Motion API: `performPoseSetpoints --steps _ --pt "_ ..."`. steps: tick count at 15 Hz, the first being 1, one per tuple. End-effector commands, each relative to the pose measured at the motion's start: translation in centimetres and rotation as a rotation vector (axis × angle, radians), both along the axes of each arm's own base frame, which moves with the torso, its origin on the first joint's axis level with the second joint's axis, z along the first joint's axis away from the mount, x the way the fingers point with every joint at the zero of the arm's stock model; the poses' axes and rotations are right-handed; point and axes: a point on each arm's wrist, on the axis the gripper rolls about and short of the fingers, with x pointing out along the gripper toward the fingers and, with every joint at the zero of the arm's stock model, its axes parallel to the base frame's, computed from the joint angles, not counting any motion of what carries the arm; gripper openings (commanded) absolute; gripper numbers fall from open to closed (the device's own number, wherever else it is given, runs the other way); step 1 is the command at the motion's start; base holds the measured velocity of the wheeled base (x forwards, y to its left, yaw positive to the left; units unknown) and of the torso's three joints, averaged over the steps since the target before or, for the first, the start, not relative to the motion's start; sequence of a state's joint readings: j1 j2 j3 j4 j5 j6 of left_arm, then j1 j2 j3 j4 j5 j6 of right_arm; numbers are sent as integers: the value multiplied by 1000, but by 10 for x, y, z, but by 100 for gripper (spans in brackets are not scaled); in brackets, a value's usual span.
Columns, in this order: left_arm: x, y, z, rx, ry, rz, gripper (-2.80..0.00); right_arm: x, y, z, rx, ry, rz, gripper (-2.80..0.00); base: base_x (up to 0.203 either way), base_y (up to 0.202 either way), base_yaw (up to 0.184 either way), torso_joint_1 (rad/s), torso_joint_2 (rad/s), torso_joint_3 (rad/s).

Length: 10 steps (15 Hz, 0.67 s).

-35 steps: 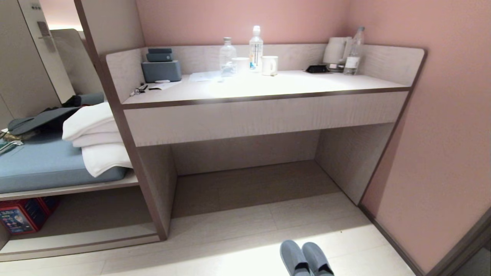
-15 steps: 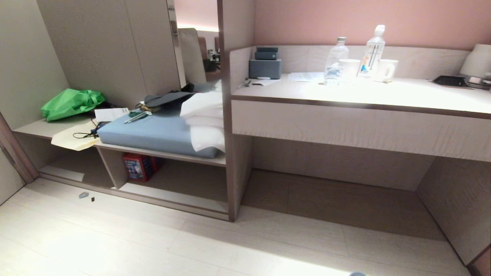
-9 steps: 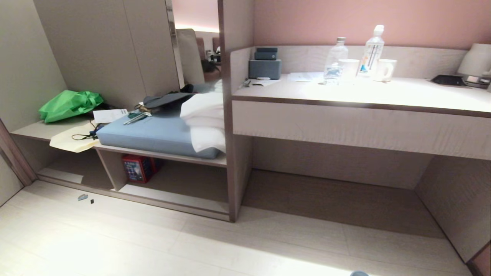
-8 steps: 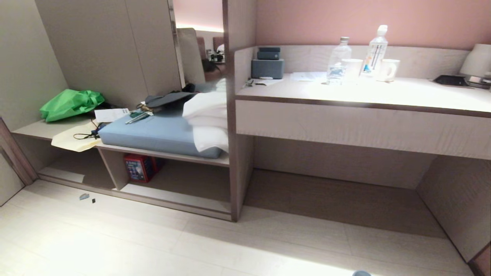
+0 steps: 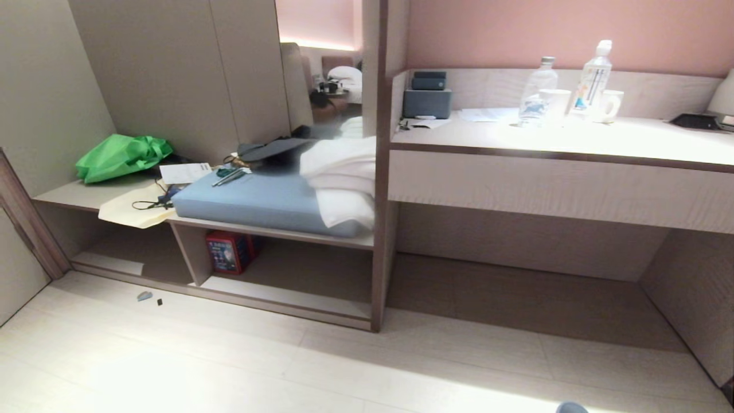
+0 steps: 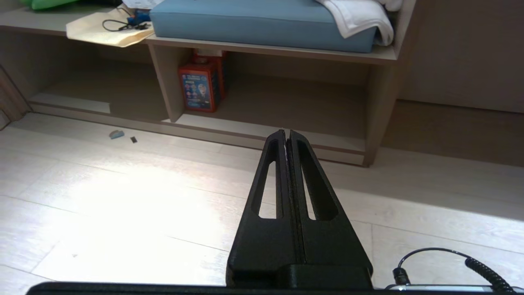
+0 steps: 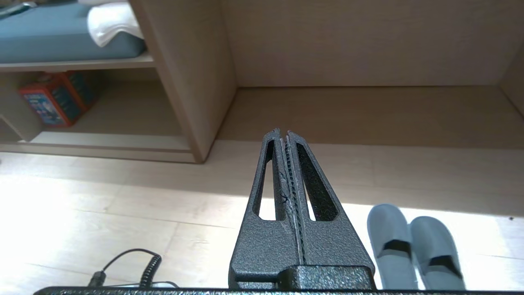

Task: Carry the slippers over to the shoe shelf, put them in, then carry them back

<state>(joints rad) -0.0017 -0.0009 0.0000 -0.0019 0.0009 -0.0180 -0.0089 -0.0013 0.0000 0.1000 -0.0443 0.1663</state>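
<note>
Both grippers' jaws clenched and empty above floor; slippers (image 7: pixel 413 250) lie side by side

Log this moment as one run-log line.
phase: pre-pickup | slippers: side by side on floor, untouched | shoe shelf: no slippers inside | left gripper: shut, empty | right gripper: shut, empty

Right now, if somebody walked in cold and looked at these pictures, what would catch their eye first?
Probably the bright green bag at the far left of the bench, beside the blue cushion with white towels piled at its right end. Next, the lit desk top on the right, with bottles and mugs. The slippers sit side by side on the pale floor near the shut right end effector, not yet picked up.
</note>
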Motion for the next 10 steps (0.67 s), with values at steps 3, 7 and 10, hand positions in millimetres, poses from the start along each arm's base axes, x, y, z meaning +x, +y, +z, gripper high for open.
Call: performPoseSetpoints --steps 3,7,10 --pt "0 0 0 0 -2 1 -280 0 0 0 1 -1 1 -280 0 194 -2 2 2 3" --pt "0 0 0 0 -1 0 -280 0 0 0 1 -1 -1 -280 0 195 -2 2 3 -1" --pt "0 0 0 0 -1 1 -280 0 0 0 4 -1 0 -280 0 193 -3 3 3 4"
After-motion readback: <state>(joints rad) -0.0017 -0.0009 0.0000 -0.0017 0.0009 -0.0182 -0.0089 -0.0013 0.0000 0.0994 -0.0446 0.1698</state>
